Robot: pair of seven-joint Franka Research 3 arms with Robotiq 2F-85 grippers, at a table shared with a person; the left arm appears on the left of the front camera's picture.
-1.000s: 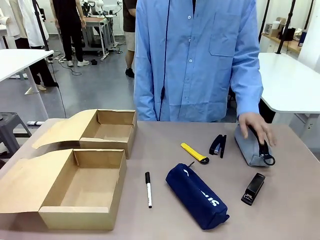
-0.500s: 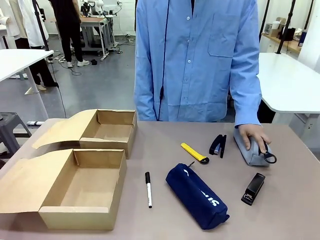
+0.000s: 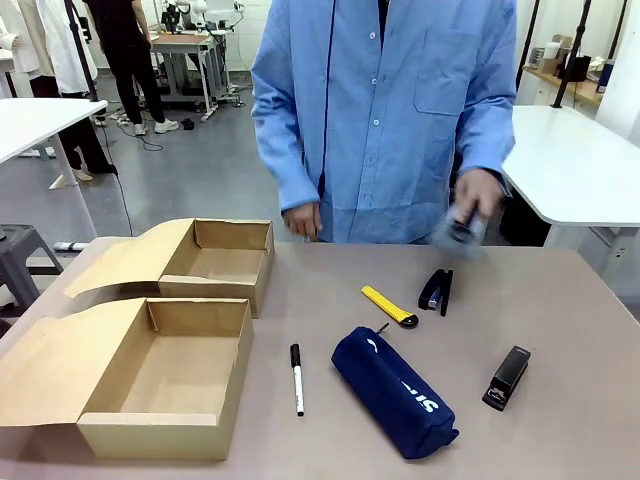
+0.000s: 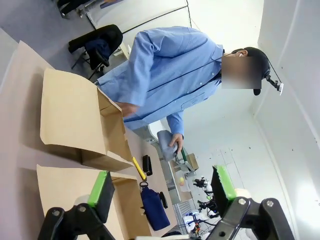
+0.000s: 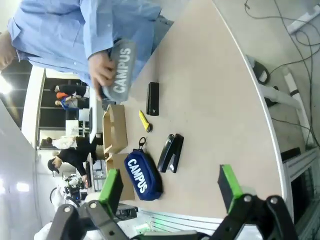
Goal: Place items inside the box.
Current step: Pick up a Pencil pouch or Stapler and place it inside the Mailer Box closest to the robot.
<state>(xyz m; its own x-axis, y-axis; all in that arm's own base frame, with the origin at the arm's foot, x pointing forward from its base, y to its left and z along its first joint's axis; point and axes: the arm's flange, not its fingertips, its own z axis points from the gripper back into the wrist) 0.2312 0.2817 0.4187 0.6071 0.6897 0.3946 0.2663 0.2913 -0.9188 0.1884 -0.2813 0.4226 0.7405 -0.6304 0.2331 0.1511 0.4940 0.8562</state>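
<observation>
You're in a lab-like workshop hall. Around you stand white worktables, a bench crowded with equipment, and cables trailing over grey floor.

The long navy fabric zip pouch carries white "CAMPUS" lettering; the grey fabric pouch has the same white word. The slim yellow cutter has a black end. The thin white marker is black-capped. The near black stapler is black with a silver-grey metal part; the far black stapler may be dark blue inside. The larger cardboard box and the smaller cardboard box are plain brown.
</observation>
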